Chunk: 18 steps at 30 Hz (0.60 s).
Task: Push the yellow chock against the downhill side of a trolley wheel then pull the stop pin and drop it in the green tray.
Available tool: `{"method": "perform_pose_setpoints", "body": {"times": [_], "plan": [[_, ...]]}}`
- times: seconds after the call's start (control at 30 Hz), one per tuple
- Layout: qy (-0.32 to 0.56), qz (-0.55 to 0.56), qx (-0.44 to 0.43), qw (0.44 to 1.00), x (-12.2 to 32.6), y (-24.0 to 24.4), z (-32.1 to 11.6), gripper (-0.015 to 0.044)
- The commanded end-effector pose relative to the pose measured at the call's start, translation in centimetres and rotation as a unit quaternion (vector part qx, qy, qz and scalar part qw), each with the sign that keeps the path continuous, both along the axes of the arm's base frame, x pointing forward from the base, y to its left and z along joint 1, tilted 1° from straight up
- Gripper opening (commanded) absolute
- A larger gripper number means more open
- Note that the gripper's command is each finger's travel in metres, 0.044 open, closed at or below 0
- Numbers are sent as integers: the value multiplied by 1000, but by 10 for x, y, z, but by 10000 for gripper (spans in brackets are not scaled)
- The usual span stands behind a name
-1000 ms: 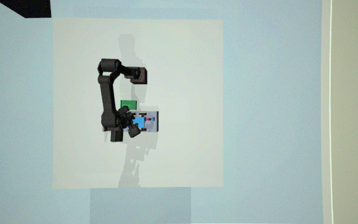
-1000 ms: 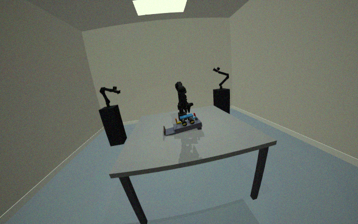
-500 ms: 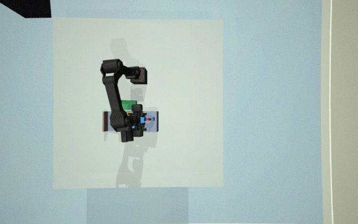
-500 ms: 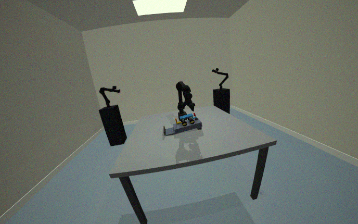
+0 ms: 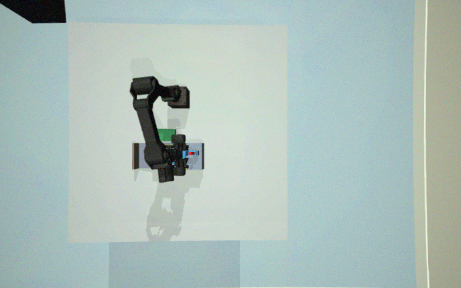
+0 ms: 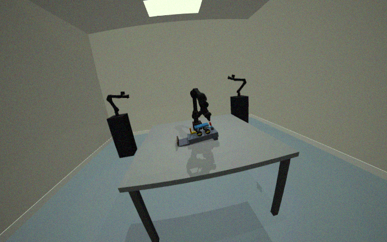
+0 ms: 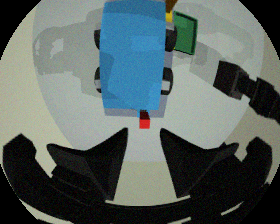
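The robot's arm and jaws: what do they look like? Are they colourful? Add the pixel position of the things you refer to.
Not colourful at all! The arm (image 5: 149, 123) (image 6: 194, 103) is black, with long straight pieces and chunky rounded joints, on a dark brownish, blocky base. The jaws are black too: two wedge shapes that narrow to pointy tips. I can't make out any cables or markings.

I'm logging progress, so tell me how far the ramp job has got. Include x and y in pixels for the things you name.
Looks done: the chock (image 6: 192, 131) stands at the trolley's (image 6: 201, 125) (image 7: 132, 55) downhill end, though wheel contact can't be confirmed.

In hand: the open tool (image 7: 144, 131) hovers over the uphill end, near the stop pin (image 5: 191, 153) (image 6: 210, 124) (image 7: 144, 123).

Left: pull the pin, drop it in the green tray (image 5: 168, 134) (image 7: 185, 33), then back away, open.
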<state>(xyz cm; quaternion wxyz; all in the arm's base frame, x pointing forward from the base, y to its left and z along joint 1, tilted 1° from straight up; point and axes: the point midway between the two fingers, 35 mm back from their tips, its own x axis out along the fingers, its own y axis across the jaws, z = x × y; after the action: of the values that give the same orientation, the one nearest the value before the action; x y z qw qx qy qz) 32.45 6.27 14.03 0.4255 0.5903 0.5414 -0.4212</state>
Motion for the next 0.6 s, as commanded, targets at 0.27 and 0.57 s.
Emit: {"method": "perform_pose_setpoints", "body": {"times": [0.27,0.57], "plan": [[4,-2,3,1000,0,6,-19,190],[4,-2,3,1000,0,8,-24,190]]}}
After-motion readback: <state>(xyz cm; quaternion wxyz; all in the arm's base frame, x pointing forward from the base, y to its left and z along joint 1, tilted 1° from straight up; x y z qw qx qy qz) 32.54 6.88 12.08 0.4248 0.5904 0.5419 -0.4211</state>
